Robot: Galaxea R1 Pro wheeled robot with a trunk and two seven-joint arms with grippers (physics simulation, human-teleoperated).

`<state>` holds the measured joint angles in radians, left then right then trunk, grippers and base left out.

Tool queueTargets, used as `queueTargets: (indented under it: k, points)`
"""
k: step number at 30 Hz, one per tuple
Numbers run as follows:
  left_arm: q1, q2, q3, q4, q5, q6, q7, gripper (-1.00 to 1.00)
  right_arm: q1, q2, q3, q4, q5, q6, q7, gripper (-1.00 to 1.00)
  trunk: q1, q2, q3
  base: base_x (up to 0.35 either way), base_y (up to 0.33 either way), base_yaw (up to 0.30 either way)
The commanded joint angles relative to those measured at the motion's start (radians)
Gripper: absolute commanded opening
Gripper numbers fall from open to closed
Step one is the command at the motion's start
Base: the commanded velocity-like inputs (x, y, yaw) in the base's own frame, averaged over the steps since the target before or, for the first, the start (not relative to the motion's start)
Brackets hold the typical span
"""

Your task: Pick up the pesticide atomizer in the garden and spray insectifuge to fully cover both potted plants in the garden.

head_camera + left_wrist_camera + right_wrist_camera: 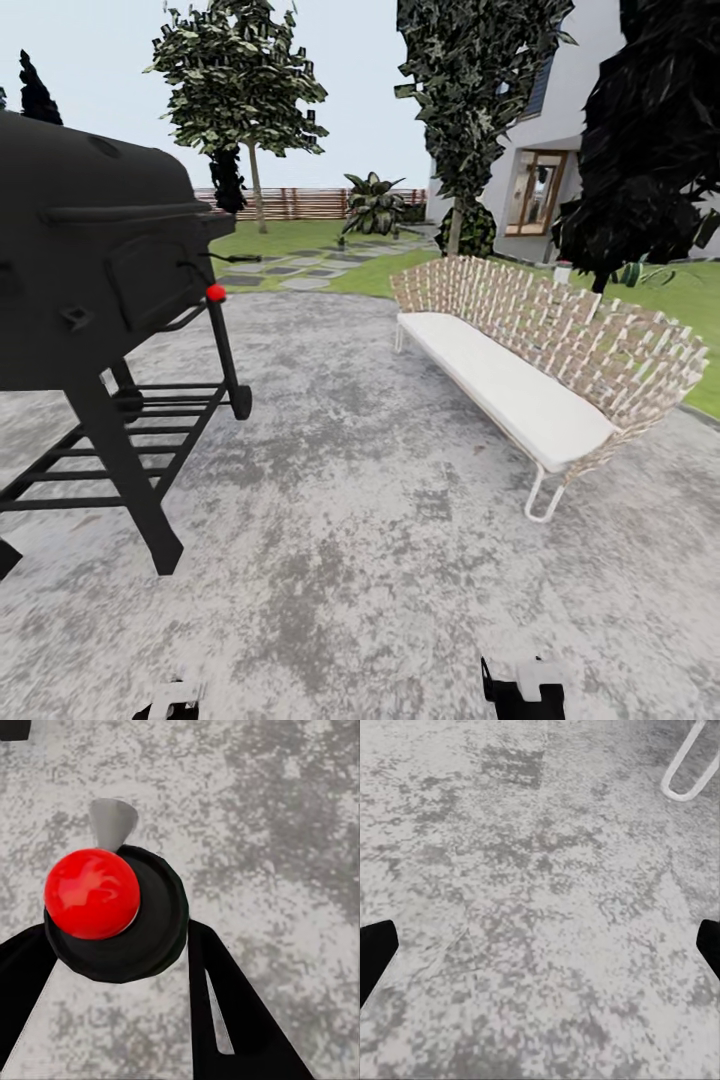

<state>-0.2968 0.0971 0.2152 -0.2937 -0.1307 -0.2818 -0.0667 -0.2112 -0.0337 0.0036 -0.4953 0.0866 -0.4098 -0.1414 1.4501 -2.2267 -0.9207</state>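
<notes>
Left end effector (pixel 112 967) grips the pesticide atomizer (pixel 97 900) by its rigid, light black body below the red cap; right end effector (pixel 540 945) open over patio paving (pixel 360 520), lawn (pixel 300 238) ahead.

Head view: set high, facing forward and slightly down across the patio (pixel 330 470), with grill (pixel 90 260) at left, bench (pixel 520 380) at right, lawn (pixel 290 240) and fence (pixel 300 203) far off.

Left wrist view: aimed down along the left end effector (pixel 120 1020), very near a red ball (pixel 91 892) on a black disc (pixel 150 922), patio (pixel 285 832) beneath.

Right wrist view: aimed down at the patio (pixel 540 900), fairly near; bench leg (pixel 686 772) at one corner. Shared with head view: patio, bench leg (pixel 545 500).
</notes>
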Motion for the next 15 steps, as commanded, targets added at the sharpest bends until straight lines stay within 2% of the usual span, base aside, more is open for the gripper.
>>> queueTargets:
  k: [1, 15]
  points:
    - [-0.001, 0.0, 0.009, 0.001, -0.01, -0.004, -0.005, -1.0, -0.001, 0.0, 0.0, 0.001, 0.009, -0.001, -0.007, 1.0, 0.0, 0.0, -0.001, 0.34, 0.0, 0.02]
    - [-0.001, 0.0, 0.009, 0.001, -0.01, -0.004, -0.005, -1.0, -0.001, -0.006, -0.003, -0.007, 0.01, -0.001, -0.007, 1.0, 0.0, 0.0, -0.001, 0.34, 0.0, 0.002]
